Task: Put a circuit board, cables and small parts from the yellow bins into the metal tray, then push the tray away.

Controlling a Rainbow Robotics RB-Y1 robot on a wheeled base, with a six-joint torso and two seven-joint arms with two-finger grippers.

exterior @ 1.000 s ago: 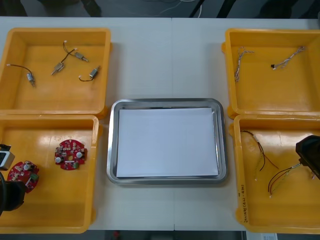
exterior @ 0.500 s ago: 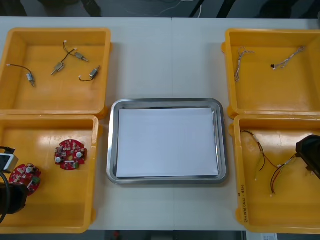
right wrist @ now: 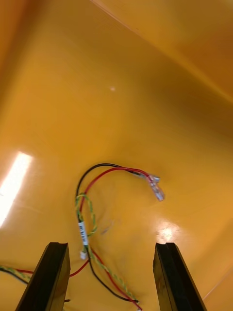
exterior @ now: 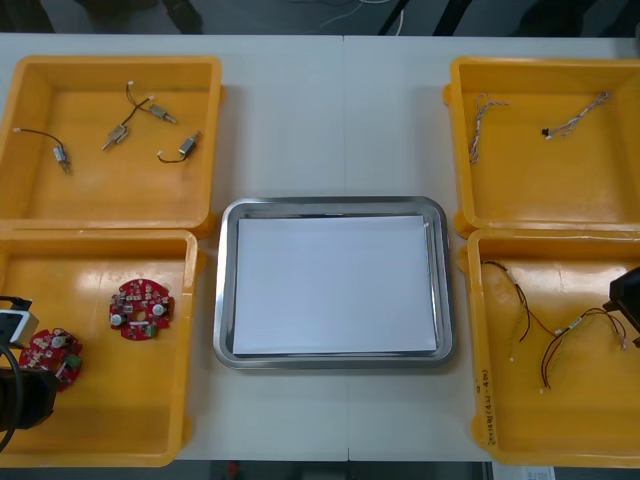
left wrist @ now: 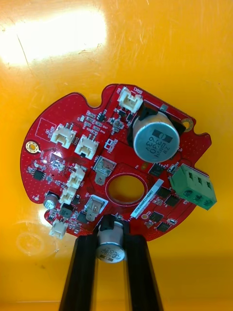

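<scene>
A round red circuit board [left wrist: 111, 165] lies flat on the floor of the near left yellow bin [exterior: 100, 238]. My left gripper [left wrist: 110, 245] is at that board's edge, its black fingers [left wrist: 85, 272] pressed against both sides of a small silver can on the board. In the front view this gripper [exterior: 30, 385] sits at the bin's left side, by the board [exterior: 55, 355]. My right gripper [right wrist: 111, 277] stands open above red, black and yellow cables [right wrist: 114, 170] in the near right bin [exterior: 480, 400]. In the front view that gripper [exterior: 626, 305] is at the right edge.
A second red board [exterior: 141, 308] lies in the same left bin. The metal tray [exterior: 225, 300], white inside, sits in the middle. The far left bin [exterior: 30, 70] holds several small metal parts [exterior: 120, 135]. Twisted cables [exterior: 478, 125] lie in the far right bin [exterior: 460, 150].
My right gripper has opened, let go of the cable end and drawn back to the right; the cable now lies on the bin floor. The left board shifted slightly right.
</scene>
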